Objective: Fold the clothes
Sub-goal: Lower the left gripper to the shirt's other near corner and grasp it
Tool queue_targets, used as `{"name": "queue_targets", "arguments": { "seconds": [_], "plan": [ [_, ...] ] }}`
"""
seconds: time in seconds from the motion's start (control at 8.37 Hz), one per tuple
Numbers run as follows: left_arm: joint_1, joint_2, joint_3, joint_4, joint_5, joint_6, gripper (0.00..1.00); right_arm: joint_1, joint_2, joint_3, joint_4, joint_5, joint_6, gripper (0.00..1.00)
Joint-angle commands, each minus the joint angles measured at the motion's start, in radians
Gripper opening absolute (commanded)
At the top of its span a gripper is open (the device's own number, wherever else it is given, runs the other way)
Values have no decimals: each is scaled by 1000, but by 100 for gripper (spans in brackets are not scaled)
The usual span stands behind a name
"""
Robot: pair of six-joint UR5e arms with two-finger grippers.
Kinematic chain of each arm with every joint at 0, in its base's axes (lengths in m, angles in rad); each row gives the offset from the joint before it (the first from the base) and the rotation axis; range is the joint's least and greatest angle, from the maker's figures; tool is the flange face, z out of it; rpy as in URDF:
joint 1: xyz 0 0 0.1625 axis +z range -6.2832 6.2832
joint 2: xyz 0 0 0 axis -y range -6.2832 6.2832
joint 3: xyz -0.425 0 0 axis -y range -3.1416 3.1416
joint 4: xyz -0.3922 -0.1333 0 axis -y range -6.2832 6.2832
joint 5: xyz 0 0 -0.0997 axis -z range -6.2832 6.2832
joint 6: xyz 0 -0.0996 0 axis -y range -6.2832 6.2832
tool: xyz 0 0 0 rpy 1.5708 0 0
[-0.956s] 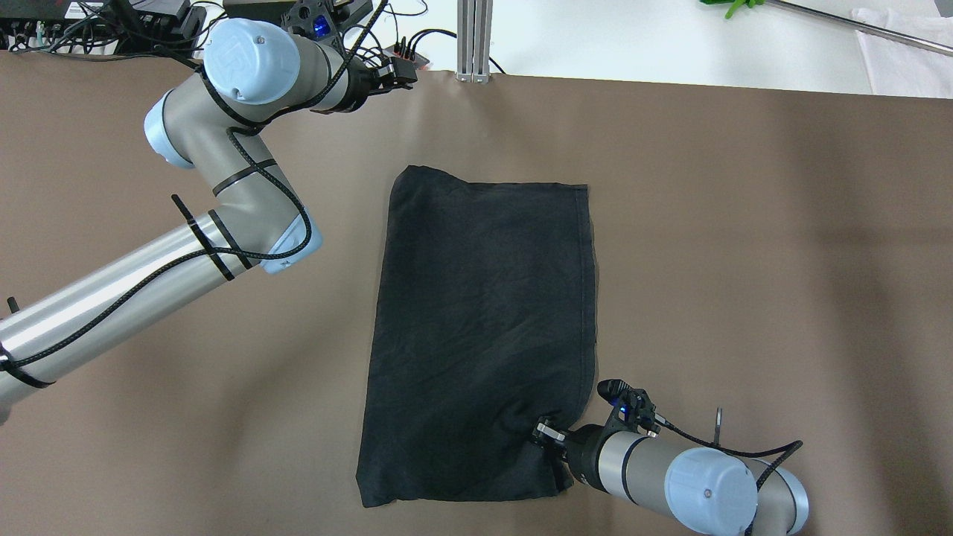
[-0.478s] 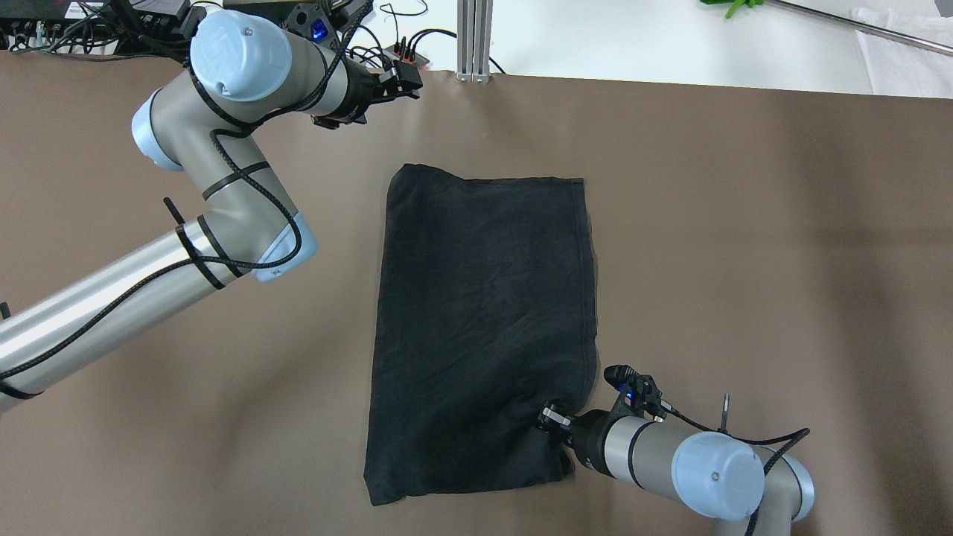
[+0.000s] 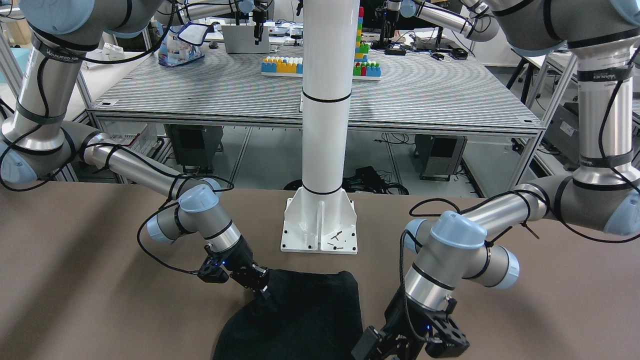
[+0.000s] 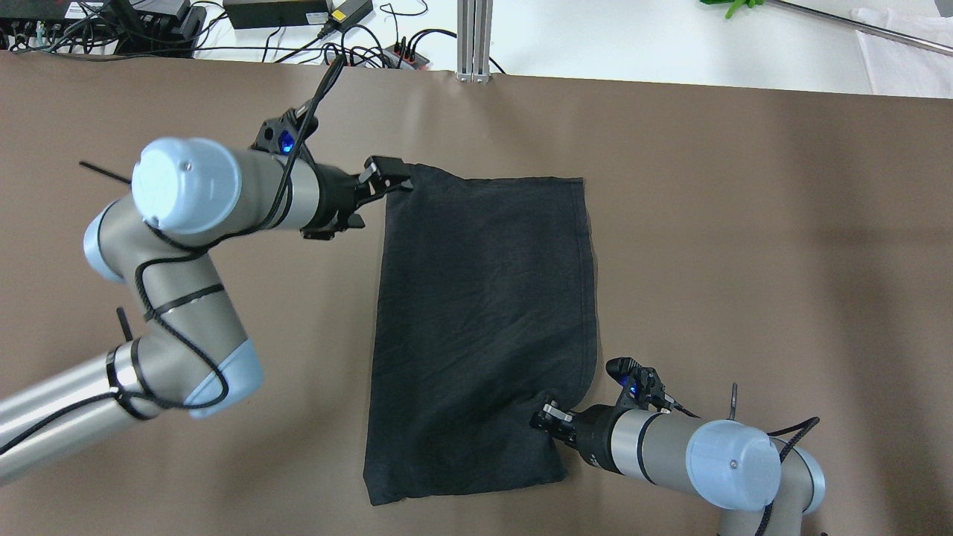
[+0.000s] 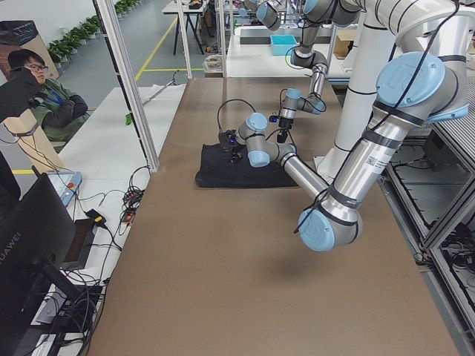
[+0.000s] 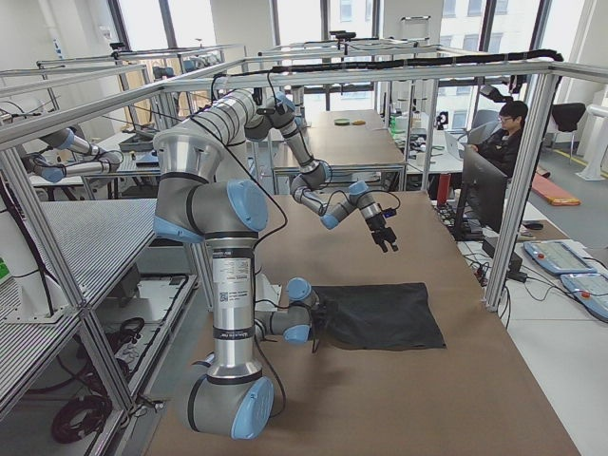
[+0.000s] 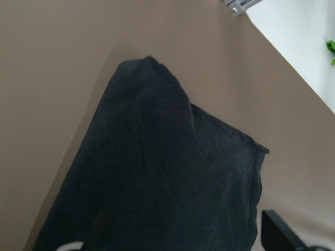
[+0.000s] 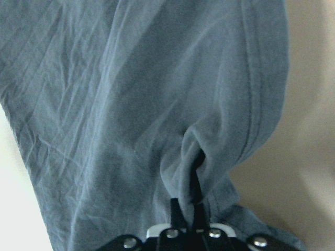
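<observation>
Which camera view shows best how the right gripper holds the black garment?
The right wrist-mounted view: up close, the right gripper is shut on a bunched fold of the black garment. The overhead and front-facing views show only the gripper at the garment's edge; in the side views it is too small to judge.

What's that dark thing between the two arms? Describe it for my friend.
On the brown table, near its middle, lies a black garment in a rough rectangle. The right claw pinches its near edge; the left claw is at its far corner. Nothing else there is soft and flat.
</observation>
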Motion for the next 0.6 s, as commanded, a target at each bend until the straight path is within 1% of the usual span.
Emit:
{"name": "queue_targets", "arguments": {
  "seconds": [0.0,0.24,0.36,0.48],
  "plan": [
    [166,172,-196,2,128,-112,100,2,-11,44,-1,5,0,0],
    [311,281,-263,-17,269,-139,100,1,-9,47,0,0,-2,0],
    [376,318,-290,-32,337,-180,100,-1,-8,47,0,-4,-21,0],
    [437,352,-294,-111,383,-239,100,-2,-8,47,0,-6,-32,0]
  ]
}}
